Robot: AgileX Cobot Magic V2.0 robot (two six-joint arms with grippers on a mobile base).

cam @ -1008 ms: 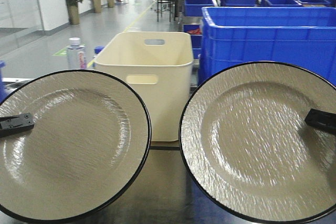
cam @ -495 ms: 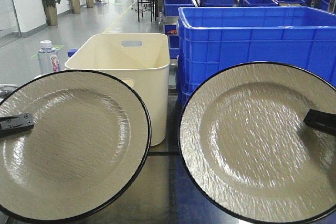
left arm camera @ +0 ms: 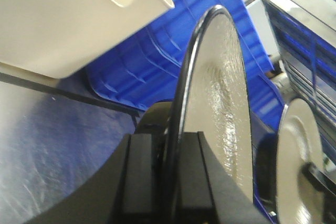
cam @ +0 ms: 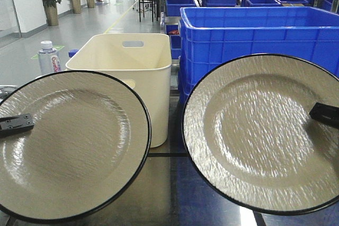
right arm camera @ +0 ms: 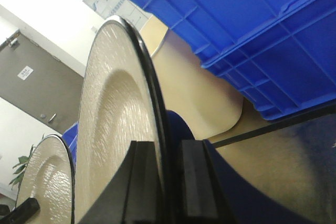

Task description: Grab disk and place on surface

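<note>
Both claws are busy here. The left claw (left arm camera: 168,182) is closed down to a narrow slot, its two black fingers (left arm camera: 139,177) pinching the black rim of the left disk (cam: 74,146). The right claw (right arm camera: 168,182) does the same on the right disk (cam: 259,130).

So that's two disks, both beige with a black edge, one per claw. They're held up on a tilt side by side, close but not touching, above the dark glossy surface (cam: 169,189). Their bottom edges don't touch it.

Behind them there's one cream bin (cam: 127,62), one water bottle (cam: 48,56) to its left, and one big blue crate (cam: 254,35), with several more stacked further back.
</note>
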